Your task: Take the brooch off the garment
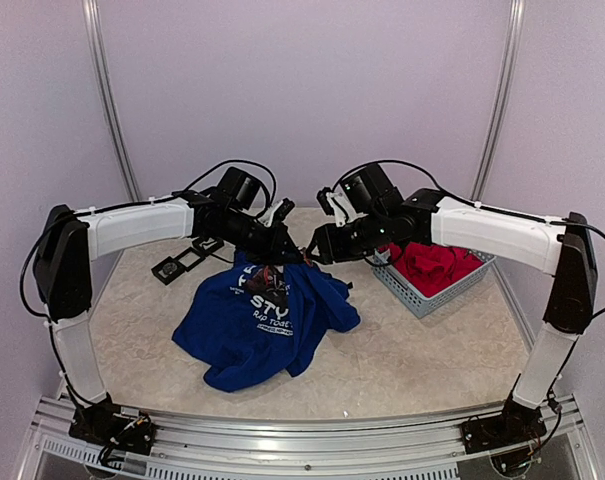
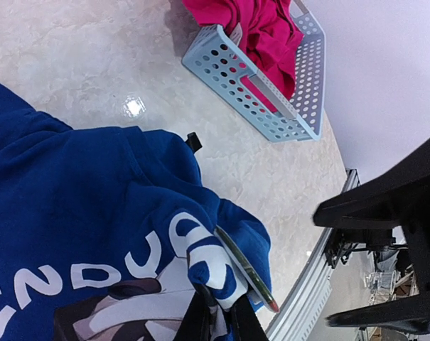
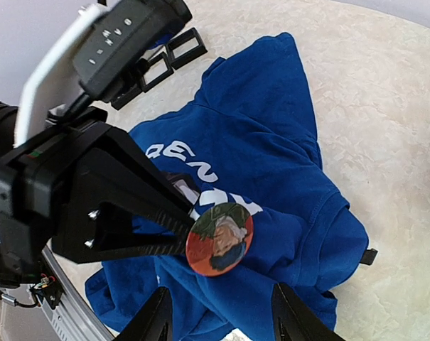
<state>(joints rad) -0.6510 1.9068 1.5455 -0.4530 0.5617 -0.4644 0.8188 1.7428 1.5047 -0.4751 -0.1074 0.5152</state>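
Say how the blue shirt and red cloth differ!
The blue shirt lies on the table; the red cloth sits in a basket. The blue shirt has white letters and a brooch; the red cloth is plain. The left gripper pinches the blue shirt, not the red cloth. Both are crumpled.

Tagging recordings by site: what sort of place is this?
Probably a lab robot cell: plain lilac panel walls on aluminium frame posts, a marble-patterned tabletop edged by an aluminium rail, and staged props like the perforated pale-blue plastic basket.
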